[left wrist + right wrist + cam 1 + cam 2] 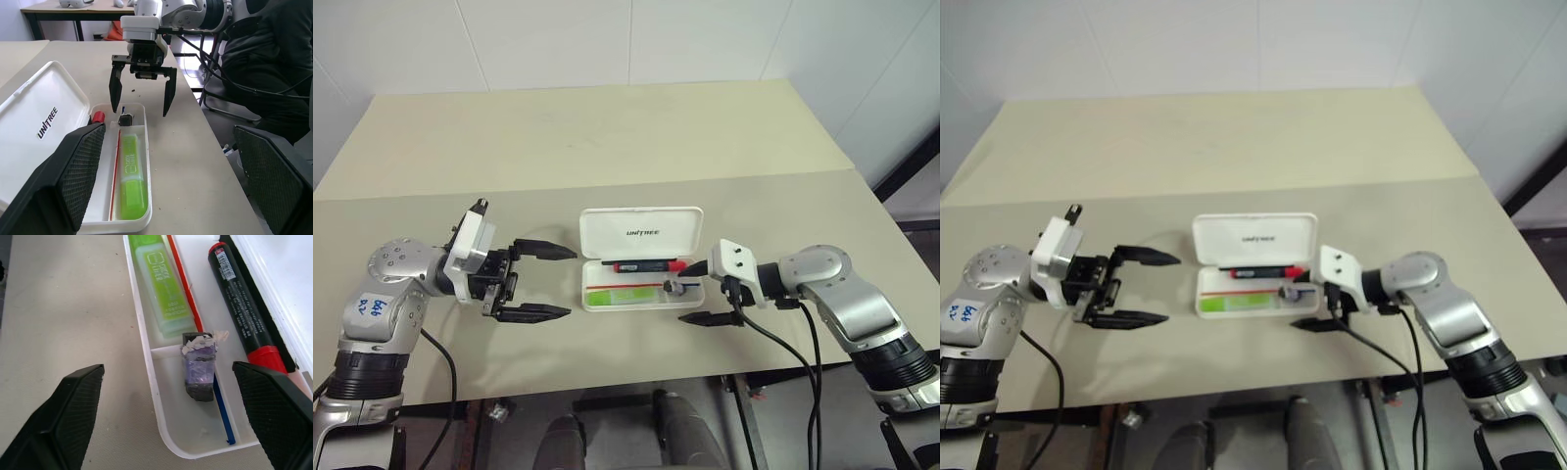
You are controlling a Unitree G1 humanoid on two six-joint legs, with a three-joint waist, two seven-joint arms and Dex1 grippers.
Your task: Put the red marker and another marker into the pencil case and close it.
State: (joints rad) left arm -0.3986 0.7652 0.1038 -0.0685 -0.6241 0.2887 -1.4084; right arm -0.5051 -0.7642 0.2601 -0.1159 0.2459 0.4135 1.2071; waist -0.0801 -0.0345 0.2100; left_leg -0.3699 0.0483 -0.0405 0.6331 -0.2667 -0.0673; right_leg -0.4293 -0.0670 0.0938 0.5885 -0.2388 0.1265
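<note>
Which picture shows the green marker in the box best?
The right wrist view: the green marker lies close up in the open pencil case, its printing showing. The left wrist view also shows it whole, further off. Both eye views show just a small green strip.

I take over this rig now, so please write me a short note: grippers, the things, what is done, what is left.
Left gripper: open, beside the case's left end.
Right gripper: open, at the case's right end, holding nothing.
Red marker and green highlighter: both lying inside the pencil case.
A small dark block also lies in it.
Done: both markers are in.
Left: close the lid, which stands open.
</note>
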